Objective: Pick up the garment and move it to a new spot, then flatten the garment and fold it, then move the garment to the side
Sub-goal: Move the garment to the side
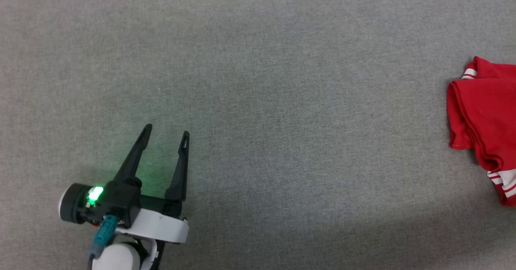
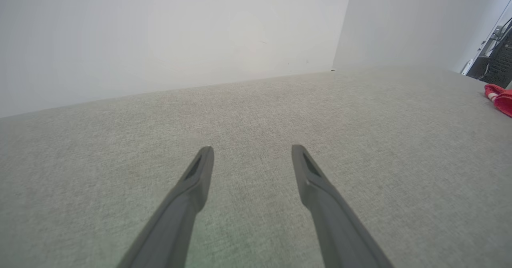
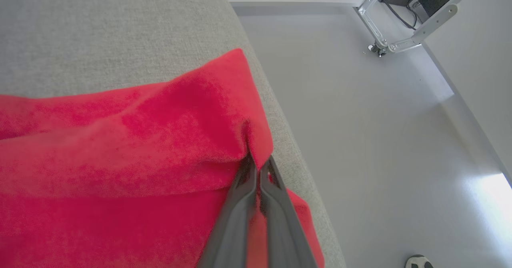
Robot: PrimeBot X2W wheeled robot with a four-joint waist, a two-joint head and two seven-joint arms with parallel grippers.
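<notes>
The red shirt point(image 1: 483, 109) lies bunched at the far right of the grey cloth-covered desk point(image 1: 282, 60), with white-striped trim showing at its ends. The right gripper point(image 3: 259, 165) has its fingers pressed together, pinching a fold of the shirt close to the desk's edge. The left gripper point(image 1: 167, 130) is over bare desk, well apart from the shirt, fingers spread wide and holding nothing.
</notes>
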